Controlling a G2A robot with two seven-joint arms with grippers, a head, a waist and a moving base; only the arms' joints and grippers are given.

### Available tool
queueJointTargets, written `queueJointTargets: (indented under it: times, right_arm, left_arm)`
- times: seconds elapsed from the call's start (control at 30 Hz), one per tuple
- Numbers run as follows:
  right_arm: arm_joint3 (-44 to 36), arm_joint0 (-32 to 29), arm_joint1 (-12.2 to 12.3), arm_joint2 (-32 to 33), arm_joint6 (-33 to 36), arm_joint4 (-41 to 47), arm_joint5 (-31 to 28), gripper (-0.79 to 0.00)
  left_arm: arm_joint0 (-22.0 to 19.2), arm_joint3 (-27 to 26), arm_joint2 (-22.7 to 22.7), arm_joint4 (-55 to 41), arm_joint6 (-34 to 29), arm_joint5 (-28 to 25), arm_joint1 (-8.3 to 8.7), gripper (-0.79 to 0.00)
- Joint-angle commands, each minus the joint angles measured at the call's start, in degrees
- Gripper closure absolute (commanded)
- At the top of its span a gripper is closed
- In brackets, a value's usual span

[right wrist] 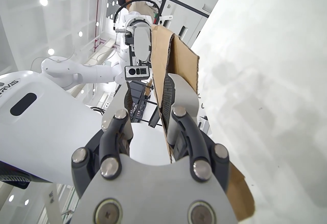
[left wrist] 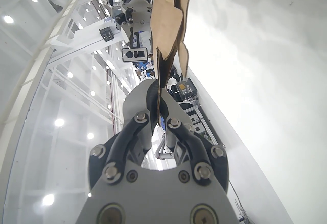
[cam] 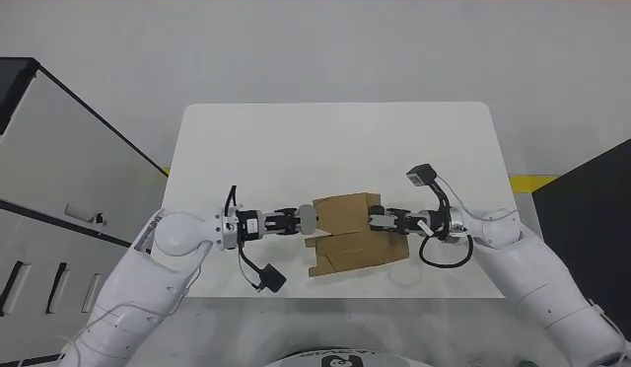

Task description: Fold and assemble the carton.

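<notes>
Currently the carton (cam: 345,231) sits between both arms over the near middle of the table (cam: 335,135). It's part folded, with loose flaps on its near side. Can't tell if it's resting on the table or lifted. Left gripper (left wrist: 159,105) is at the carton's left end, pinching a cardboard edge. Right gripper (right wrist: 153,87) is at the right end, spread. A carton wall stands between its fingers, against one pad, with the other finger apart from it.

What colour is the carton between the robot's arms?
The carton is plain brown, clearest in the top view.
</notes>
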Motion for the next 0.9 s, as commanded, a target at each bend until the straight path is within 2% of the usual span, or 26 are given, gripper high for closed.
queueJointTargets:
  times: [0.0,0.2,0.47,0.87]
  right_arm:
    - [0.2,0.2,-0.1,-0.2,0.2,0.1,0.2,-0.222]
    - [0.9,0.8,-0.2,-0.9,0.7,0.1,0.7,-0.145]
    - [1.3,1.2,-0.5,-1.6,1.0,-0.1,1.0,-0.003]
    - [1.3,1.0,-0.6,-1.3,1.0,-2.0,1.0,0.0]
  left_arm:
    - [-0.1,-0.2,0.1,0.4,0.0,0.1,0.08,0.0]
    - [-0.3,-0.5,0.5,0.9,-0.1,-0.1,0.3,0.0]
    - [-0.1,-1.0,1.0,1.8,-0.1,-0.3,0.64,0.0]
    - [0.5,-1.9,1.0,3.9,-1.0,-1.3,1.34,0.0]
